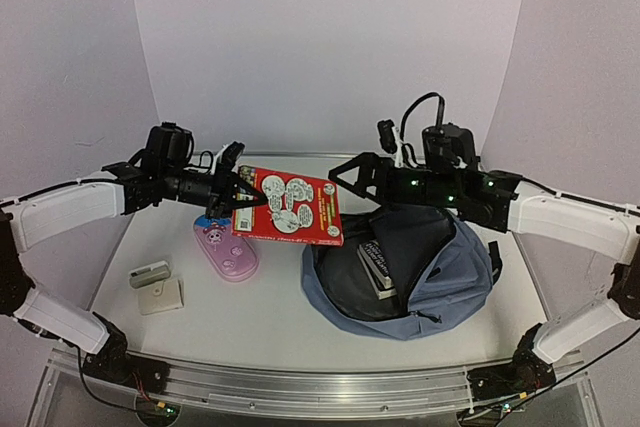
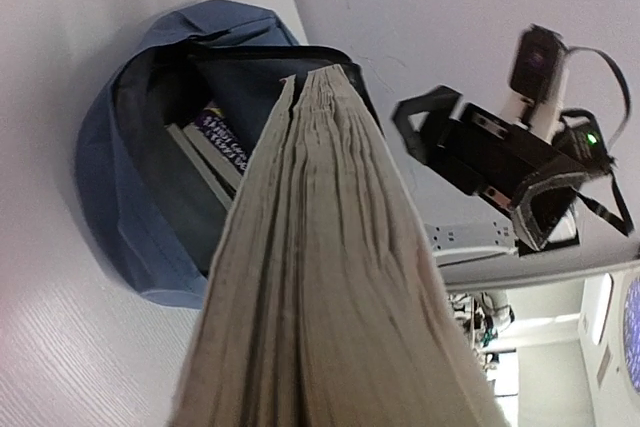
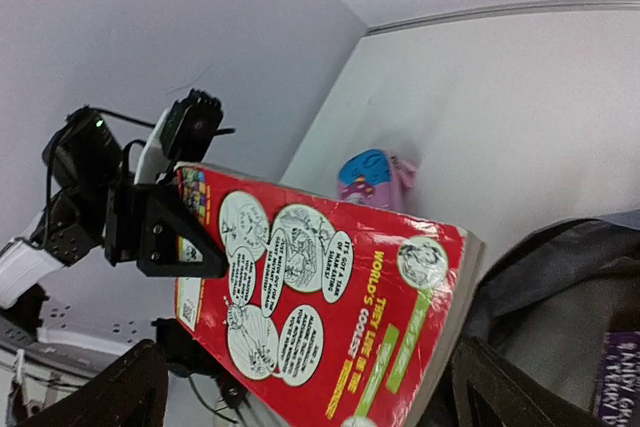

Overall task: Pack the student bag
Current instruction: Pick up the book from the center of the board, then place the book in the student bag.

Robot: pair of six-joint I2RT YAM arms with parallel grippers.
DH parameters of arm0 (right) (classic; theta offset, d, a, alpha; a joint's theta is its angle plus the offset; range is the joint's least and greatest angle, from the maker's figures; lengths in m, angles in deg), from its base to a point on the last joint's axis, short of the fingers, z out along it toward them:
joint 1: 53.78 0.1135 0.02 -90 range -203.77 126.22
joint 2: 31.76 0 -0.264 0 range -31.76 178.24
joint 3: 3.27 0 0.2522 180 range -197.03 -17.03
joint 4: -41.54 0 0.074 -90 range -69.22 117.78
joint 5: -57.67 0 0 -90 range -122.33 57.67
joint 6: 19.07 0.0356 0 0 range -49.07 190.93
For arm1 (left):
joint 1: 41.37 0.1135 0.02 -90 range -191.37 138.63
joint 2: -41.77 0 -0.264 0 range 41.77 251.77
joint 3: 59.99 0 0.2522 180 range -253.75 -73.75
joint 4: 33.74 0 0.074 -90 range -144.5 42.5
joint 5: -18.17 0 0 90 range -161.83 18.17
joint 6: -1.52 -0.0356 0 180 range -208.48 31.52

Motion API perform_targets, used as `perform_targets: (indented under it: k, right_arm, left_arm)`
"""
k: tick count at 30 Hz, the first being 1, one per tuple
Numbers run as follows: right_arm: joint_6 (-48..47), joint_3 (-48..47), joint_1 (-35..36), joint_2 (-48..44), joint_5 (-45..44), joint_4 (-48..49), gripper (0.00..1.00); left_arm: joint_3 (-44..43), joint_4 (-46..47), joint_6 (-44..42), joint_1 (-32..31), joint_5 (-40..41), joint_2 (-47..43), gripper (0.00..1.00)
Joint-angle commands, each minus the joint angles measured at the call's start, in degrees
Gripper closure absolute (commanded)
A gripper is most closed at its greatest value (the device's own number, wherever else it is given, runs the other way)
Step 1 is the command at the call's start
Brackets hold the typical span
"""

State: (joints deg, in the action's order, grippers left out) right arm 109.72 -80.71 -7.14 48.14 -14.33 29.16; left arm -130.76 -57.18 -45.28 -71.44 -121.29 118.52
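Left claw [image 1: 238,199] pinched shut on the left edge of a red paperback [image 1: 290,207], holding it clear of the table [image 1: 270,322] with the cover tilted up toward the overhead camera, while the right claw [image 1: 350,179] stood wide open just beside the book's opposite edge, gripping nothing that we could see. We judged that the book was held by one edge so its free end could be gripped by the right claw and the book lowered into the student bag [image 1: 450,277], which lay slumped on the right half of the table, below the right claw, its black-zippered mouth gaping toward the book. We read the open right claw as drawing back for a moment before taking the book over from the left claw. The cover was glossy red, crowded with white cartoon speech balloons and yellow-green lettering; the page block, seen from the left wrist, was thick, rough and greyish, its leaves slightly fanned. The bag was soft slate-blue fabric with a dark lining, rounded like a sack, and at least two books [image 1: 377,267] already lay inside. A smooth, oval pink pencil case [image 1: 228,252] rested on the table under the book's held edge, and two small pale items [image 1: 155,285], one boxy and one flat, sat well to its left; we could not tell what they were.
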Motion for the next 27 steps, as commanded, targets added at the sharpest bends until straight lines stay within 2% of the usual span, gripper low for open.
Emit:
perform_targets:
  k: [1,4,7,12,16,22,24,27]
  right_arm:
    - [-7.29,-8.16,-0.40,-4.48,-19.90,-23.87,0.02]
    - [-7.12,-10.50,-1.87,-4.47,-28.52,-34.79,0.02]
    - [-7.07,-8.46,-7.16,-5.71,-27.67,-39.08,0.02]
    - [-8.11,-3.13,-14.94,-8.25,-24.55,-41.02,0.02]
    - [-7.08,0.43,-17.58,-9.95,-24.79,-41.44,0.02]
    - [-7.15,3.36,-18.83,-10.47,-22.57,-40.54,0.02]
    - [-6.98,4.60,-18.85,-10.86,-19.62,-39.04,0.08]
    - [-7.09,6.60,-18.79,-11.93,-14.62,-36.61,0.22]
  left_arm:
    - [1.26,7.87,5.89,0.15,5.78,-3.37,1.00]
    - [2.11,9.26,8.10,0.11,7.25,-3.35,1.00]
    - [3.75,13.36,10.50,-0.25,8.18,-3.25,1.00]
    - [4.47,14.85,11.68,-2.26,9.40,-1.79,1.00]
    - [5.94,18.89,14.29,-3.37,9.04,-1.32,1.00]
    - [6.99,19.94,15.19,-4.69,9.96,-1.43,1.00]
    - [7.66,20.76,15.63,-5.18,10.44,-1.46,1.00]
    - [8.57,22.30,16.50,-5.99,10.81,-1.09,1.00]
